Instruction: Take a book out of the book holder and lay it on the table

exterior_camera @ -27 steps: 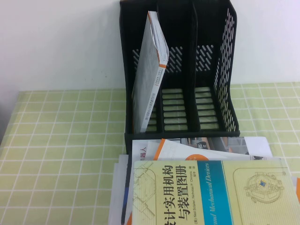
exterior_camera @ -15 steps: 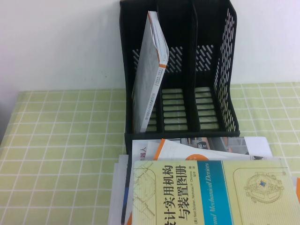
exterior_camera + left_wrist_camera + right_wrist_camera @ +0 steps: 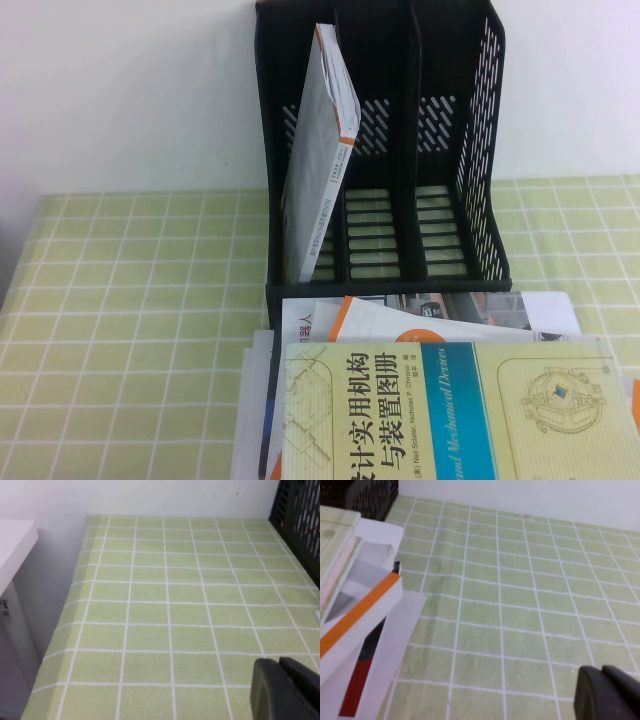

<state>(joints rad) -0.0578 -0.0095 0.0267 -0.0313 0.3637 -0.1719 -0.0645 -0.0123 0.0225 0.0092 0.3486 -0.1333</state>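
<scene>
Pre-grasp step: book (image 3: 318,150) leaning in book holder (image 3: 480,150) at worktop (image 3: 130,300) far edge. Left claw (image 3: 285,687), right claw (image 3: 607,692) low over side edges, opening impossible to tell. Next: reach, pinch book.

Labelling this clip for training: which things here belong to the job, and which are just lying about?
Job:
book, leaning in the left compartment
book holder
table
left gripper, low over bare cloth
right gripper, low beside the stack

Lying about:
stack of books before the holder
</scene>
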